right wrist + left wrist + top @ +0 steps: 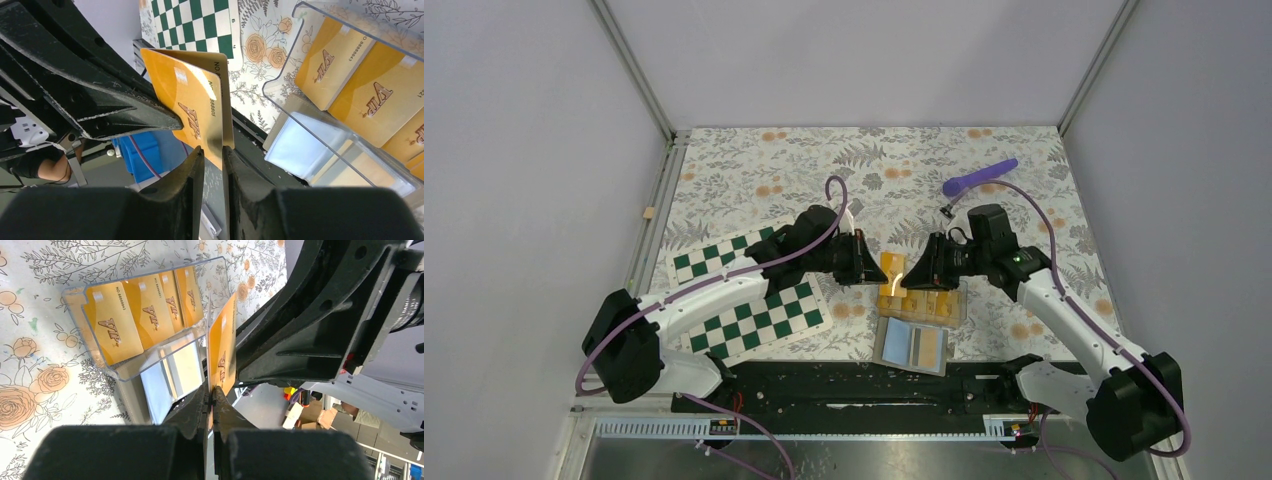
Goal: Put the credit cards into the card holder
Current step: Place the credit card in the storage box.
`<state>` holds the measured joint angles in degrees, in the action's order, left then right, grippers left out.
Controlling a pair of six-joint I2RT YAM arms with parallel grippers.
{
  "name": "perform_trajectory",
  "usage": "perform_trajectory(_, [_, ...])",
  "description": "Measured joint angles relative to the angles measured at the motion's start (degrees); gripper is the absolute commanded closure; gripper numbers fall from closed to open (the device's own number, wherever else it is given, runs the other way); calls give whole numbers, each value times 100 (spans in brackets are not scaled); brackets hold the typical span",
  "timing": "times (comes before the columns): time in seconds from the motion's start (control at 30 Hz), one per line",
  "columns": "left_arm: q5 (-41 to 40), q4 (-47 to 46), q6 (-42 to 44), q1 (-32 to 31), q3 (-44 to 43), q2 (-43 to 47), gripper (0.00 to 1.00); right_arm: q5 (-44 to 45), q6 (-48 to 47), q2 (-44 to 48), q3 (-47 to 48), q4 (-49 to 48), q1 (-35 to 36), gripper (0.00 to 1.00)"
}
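In the card holder [125, 371] lie credit cards [145, 310]; left hand [211, 390] pinches two more cards, right hand's fingers stand part open around them.

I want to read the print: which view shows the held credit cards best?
Right wrist: the held credit cards face the camera, VIP lettering legible. Left wrist sees them nearly edge-on; top external shows only a small orange patch.

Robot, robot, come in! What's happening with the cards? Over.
Left gripper shut on two credit cards. Right gripper fingers either side of same cards, grip unclear. Card holder close by, several cards already inside. No obstacle seen.
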<state>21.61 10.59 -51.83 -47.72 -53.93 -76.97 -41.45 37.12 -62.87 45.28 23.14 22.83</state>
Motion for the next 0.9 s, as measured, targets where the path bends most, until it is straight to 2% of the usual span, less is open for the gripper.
perform_trajectory(0.53, [46,-446,-72,24,155,-66,100,-431,776,424,-1025,-1497,-269,75])
perform_trajectory(0.9, [168,-802,-164,76,219,-337,100,-520,909,629,-1237,-1663,-501,74])
